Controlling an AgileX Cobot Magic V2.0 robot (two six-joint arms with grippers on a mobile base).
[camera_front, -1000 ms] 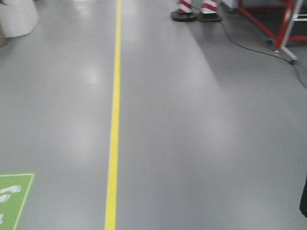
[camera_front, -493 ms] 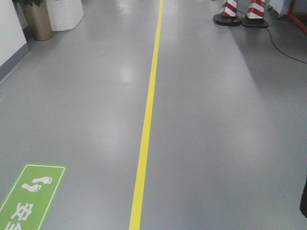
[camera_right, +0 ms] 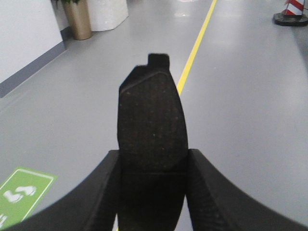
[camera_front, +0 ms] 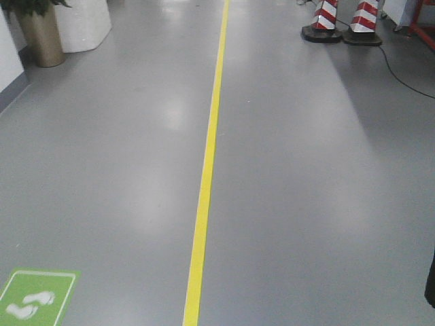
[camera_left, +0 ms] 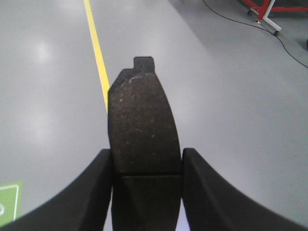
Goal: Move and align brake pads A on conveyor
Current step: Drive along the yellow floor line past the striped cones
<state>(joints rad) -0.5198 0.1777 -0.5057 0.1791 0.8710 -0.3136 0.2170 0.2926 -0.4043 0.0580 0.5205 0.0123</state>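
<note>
We are finding the green footprint sign [camera_front: 34, 299] lower and further left in the front view than half a second ago. The brass planter [camera_front: 41, 37] is also sitting closer to the left edge, while the yellow line [camera_front: 204, 183] is keeping to the middle of the grey floor [camera_front: 306, 204].

We are counting two brake pads, one in each claw. The left gripper [camera_left: 147, 159] is clamping the left pad [camera_left: 142, 120] between its two black fingers [camera_left: 96, 187]. The right gripper [camera_right: 153, 156] is gripping the right pad [camera_right: 151, 115] in the same way.

Each pad is showing a dark, rough, speckled face with curved sides and a small square tab at its far end. On the left pad a thin groove is crossing the face between the fingers. Both pads are hanging above the floor, with their long axes running straight away from the wrist cameras and their tabs pointing forward.

We are also counting two red-and-white cones [camera_front: 326, 17] standing side by side at the far right.
</note>
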